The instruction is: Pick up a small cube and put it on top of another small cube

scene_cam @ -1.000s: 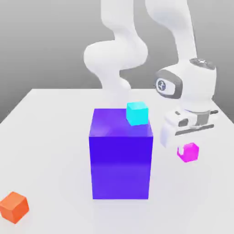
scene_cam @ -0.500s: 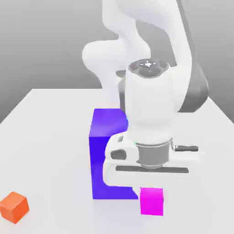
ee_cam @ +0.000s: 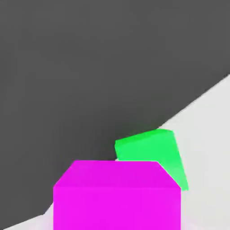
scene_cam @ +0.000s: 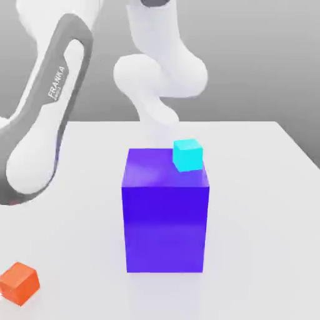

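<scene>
A plain white table (scene_cam: 262,206) spreads under even, soft light, its surface faintly glossy. Behind it stands a bare grey backdrop (scene_cam: 250,56), darker low down and paler higher up. In the hand view the backdrop is dark grey.

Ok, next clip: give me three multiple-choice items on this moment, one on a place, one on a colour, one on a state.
1. Where does the cyan cube sit?
A. on top of the big blue-purple block, at a far corner
B. on the table beside the orange cube
C. under the arm

2. What colour is the cube lying beyond the magenta cube in the hand view?
A. orange
B. green
C. cyan

3. How does the orange cube stand?
A. stacked on the block
B. alone on the table
C. carrying another cube

Answers: 1 A, it rests on the block's top face. 2 B, the green cube shows just behind the magenta one. 3 B, nothing touches it.
</scene>
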Action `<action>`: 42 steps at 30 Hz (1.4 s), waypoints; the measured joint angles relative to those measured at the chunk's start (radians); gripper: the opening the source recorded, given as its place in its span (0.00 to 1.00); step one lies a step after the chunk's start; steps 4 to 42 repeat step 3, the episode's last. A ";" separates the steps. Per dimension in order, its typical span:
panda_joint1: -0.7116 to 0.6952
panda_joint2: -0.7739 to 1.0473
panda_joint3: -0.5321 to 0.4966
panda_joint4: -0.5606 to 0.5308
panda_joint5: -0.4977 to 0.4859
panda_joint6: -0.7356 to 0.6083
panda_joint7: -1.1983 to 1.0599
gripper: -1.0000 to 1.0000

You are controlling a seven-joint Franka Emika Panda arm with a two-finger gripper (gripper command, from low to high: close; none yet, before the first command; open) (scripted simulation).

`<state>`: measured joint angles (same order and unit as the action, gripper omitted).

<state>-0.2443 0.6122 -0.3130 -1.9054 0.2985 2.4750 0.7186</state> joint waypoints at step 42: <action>0.000 0.000 0.000 0.000 0.000 0.000 0.000 1.00</action>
